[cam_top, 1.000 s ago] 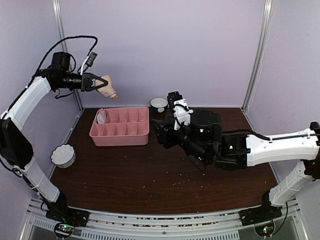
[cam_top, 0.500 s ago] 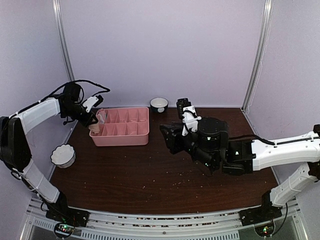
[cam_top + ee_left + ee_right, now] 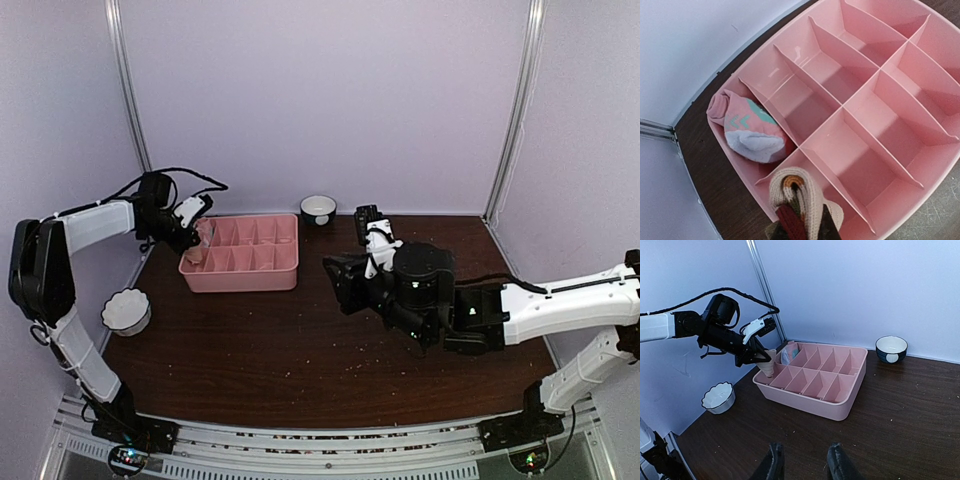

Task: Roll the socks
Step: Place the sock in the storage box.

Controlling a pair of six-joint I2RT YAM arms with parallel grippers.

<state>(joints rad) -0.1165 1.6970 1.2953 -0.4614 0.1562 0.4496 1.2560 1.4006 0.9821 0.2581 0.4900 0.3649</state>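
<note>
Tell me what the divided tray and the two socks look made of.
The divided tray is likely rigid plastic, pink and glossy: light glints on its thin straight dividers. The tan sock is matte knit with visible ribbing. The pink sock is soft matte fabric, bunched and rounded.

left arm (image 3: 95,222) and right arm (image 3: 560,300): white shells on the long links, black motor blocks at the joints. thin black cable (image 3: 755,299) looped loose over the left wrist. bulky round black housing (image 3: 420,272) near the right wrist. right jaws black, blunt-tipped. black base (image 3: 135,435) under each arm.
</note>
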